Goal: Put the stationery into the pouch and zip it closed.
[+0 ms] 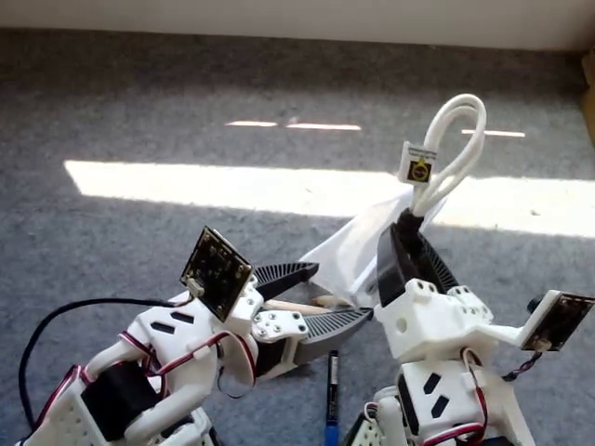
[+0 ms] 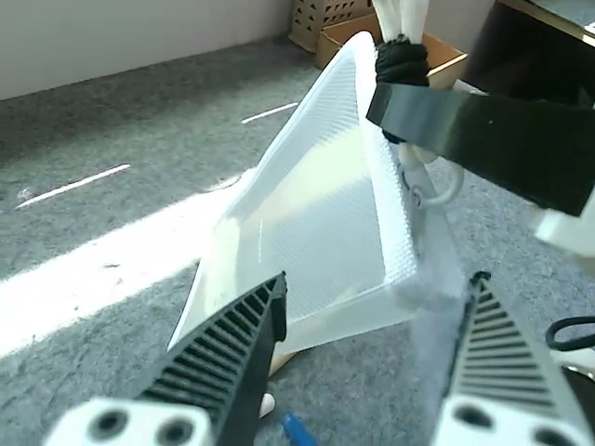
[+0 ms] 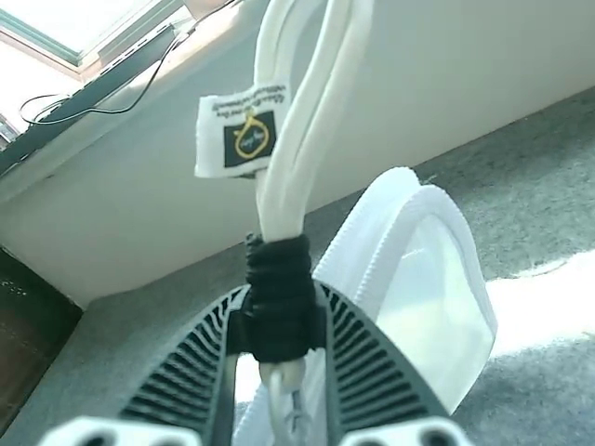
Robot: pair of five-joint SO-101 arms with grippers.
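With my right claw (image 3: 279,311) clenched on the cord (image 3: 290,139), I'd close my released left claw (image 2: 379,283) squarely on the near corner of the pouch (image 2: 316,204).

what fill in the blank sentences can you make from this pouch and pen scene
1. The right gripper is ____ on the cord loop of the white pouch.
2. The left gripper faces the pouch with its jaws ____.
3. The pen lies on the carpet, ____ the pouch.

Missing words: shut; open; outside
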